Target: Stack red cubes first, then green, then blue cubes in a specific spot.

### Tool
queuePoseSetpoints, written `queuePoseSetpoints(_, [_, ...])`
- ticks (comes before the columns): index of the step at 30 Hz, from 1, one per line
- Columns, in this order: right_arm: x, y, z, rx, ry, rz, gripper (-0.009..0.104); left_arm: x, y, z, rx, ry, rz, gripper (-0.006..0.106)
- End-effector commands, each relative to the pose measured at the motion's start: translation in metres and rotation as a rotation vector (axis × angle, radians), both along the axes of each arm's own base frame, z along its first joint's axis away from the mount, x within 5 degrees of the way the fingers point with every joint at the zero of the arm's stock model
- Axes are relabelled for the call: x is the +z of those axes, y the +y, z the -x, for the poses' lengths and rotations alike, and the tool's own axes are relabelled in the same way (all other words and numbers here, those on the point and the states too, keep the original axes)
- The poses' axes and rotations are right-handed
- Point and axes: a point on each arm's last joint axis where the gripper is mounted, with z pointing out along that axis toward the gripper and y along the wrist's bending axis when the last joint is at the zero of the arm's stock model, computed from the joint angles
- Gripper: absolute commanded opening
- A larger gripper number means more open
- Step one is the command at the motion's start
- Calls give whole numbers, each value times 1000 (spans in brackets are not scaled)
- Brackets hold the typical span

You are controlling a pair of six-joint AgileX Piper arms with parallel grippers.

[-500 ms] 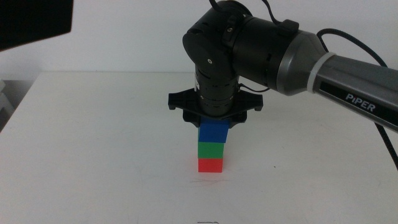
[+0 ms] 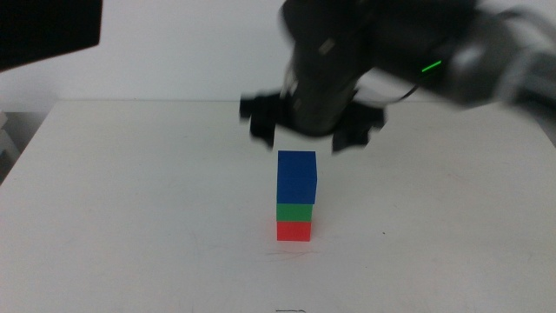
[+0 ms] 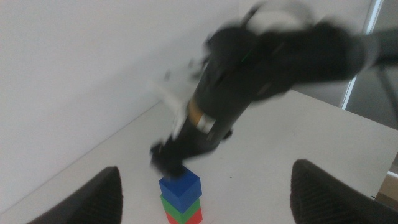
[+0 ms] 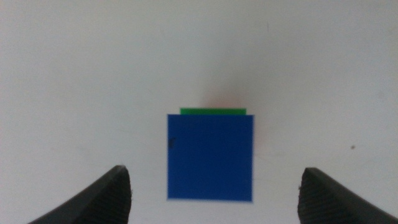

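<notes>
Blue cube [image 2: 297, 176] topping green [image 2: 294, 211] and red [image 2: 294, 230], right gripper [image 2: 308, 130] above, jaws apart, empty

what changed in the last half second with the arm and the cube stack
The right tool has let go of the blue cube and lifted clear above it, its jaws open. The stack stayed put on the white table: blue on the green cube, green on the red cube. The left tool waits apart from the stack, jaws open.
</notes>
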Motion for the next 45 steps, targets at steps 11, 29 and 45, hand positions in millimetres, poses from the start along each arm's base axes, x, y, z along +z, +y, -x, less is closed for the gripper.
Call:
queuePoseSetpoints(11, [136,-142,99,205,-345,-30,84,12,0,1,3,-52,76,91])
queuePoseSetpoints(29, [108,-245,187,192,-627,-94,84,12,0,1,3,-52,76,91])
queuePoseSetpoints(45, [108,-245,187,192,-628,-91,84,-9,52,-6,576,-341,104,91])
